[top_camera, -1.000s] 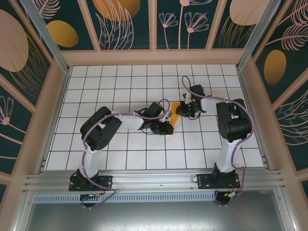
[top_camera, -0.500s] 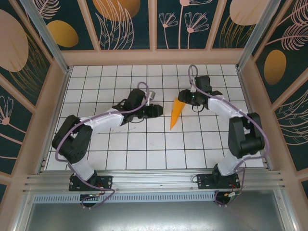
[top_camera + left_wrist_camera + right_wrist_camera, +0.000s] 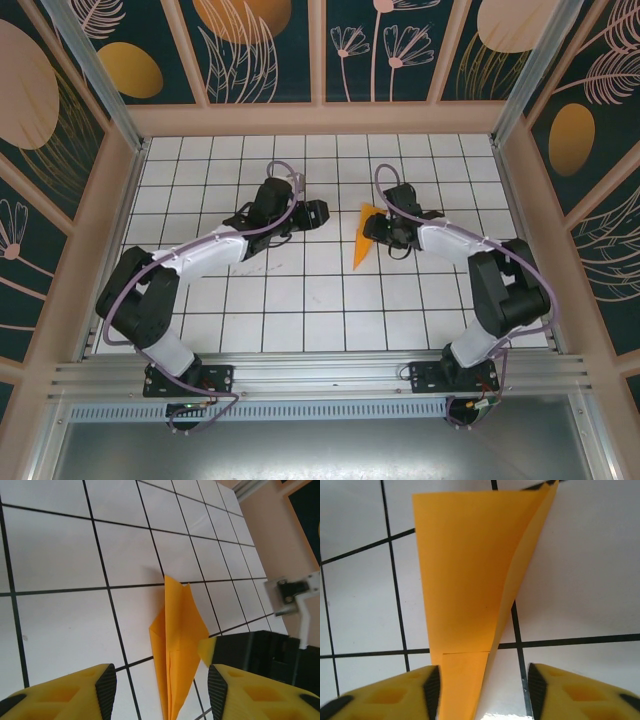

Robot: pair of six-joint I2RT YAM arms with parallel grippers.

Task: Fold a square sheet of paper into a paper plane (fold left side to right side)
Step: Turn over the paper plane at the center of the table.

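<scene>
**Both grippers let go of the fold**

The plane (image 3: pixel 362 240) lies mid-way across the table (image 3: pixel 250 320), tip toward the near edge. The left gripper (image 3: pixel 161 687), pressing it a second ago, has backed off leftward, jaws apart. The right gripper (image 3: pixel 482 692) straddles the wide far end, jaws apart, nothing clamped. The crease looks set.

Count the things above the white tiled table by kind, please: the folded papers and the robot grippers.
Folded orange paper: 1
Grippers: 2 (left gripper, right gripper), both with jaws apart
Total: 3
</scene>
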